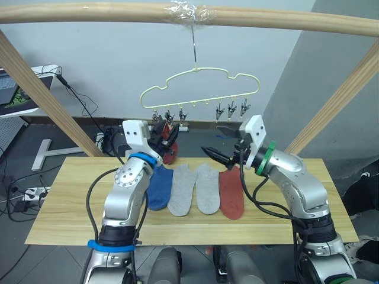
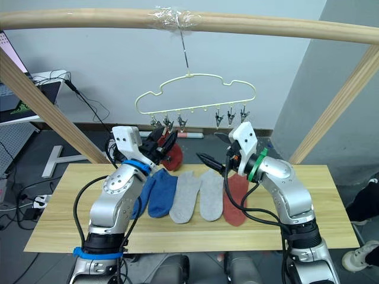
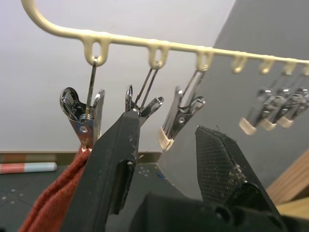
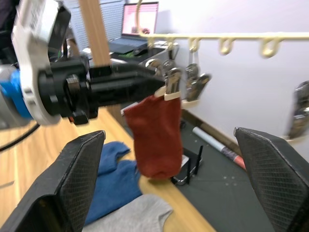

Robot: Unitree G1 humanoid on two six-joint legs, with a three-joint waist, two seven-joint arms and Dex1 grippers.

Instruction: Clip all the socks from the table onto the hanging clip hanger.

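Observation:
The pale-yellow clip hanger (image 1: 198,74) hangs by its hook from the wooden pole, its dark clips in a row. One rust red sock (image 1: 170,151) dangles from the leftmost clip (image 3: 82,121). My left gripper (image 1: 166,136) is raised at the left clips and open; its fingers (image 3: 116,159) flank the third clip's (image 3: 140,104) lower end. My right gripper (image 1: 220,144) hovers wide open over the table's (image 1: 59,201) far edge, holding nothing. Flat on the table lie blue socks (image 2: 160,192), two grey socks (image 1: 182,189) (image 1: 207,188) and a red sock (image 1: 231,194).
Slanted wooden poles (image 1: 35,89) (image 1: 337,100) frame both sides under the top pole (image 1: 89,13). A desk with a laptop (image 1: 12,89) stands at far left. Cables and a power strip (image 1: 32,192) lie on the floor beyond the table.

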